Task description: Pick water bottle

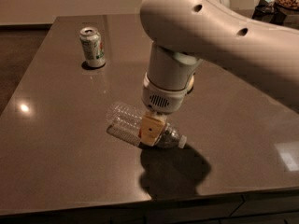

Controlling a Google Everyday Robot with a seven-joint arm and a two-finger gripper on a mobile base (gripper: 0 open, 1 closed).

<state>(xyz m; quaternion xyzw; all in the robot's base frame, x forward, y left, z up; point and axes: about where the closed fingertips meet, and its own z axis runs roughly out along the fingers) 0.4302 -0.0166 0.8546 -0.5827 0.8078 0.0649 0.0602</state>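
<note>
Lying bottle, camera view: a clear ribbed plastic water bottle (124,120) is on its side on the dark grey glossy worktop (56,162), toward the near edge and about midway across. It lies slantwise, with the base toward the far left and the neck toward the near right.
Cap: the small white cap (182,141) points to the right and toward the near edge, showing just past the tool.
Tool: the tan-faced tool (152,133) hangs straight down from the arm at the bottle's middle. Its tan part covers the body between the ribbed section and the shoulder.
Tool state: cannot tell whether it is spread or pressed together. The far side of the bottle is hidden behind it, so a grip cannot be confirmed.
Bottle relative to tool: between its fingers and crossing it. The ribbed base sticks out on the viewer's left, the neck and cap on the right.
Arm: the large rounded white arm (210,36) comes in from the upper right. Its cylindrical white wrist (168,85), with a small vent grille, stands upright just above the bottle.
Shadow: a dark shadow (173,171) falls on the worktop just in front of the bottle.
Soda can: a green-and-white metal soda can (92,47) stands upright on the far left part of the worktop, well apart from bottle and tool.
</note>
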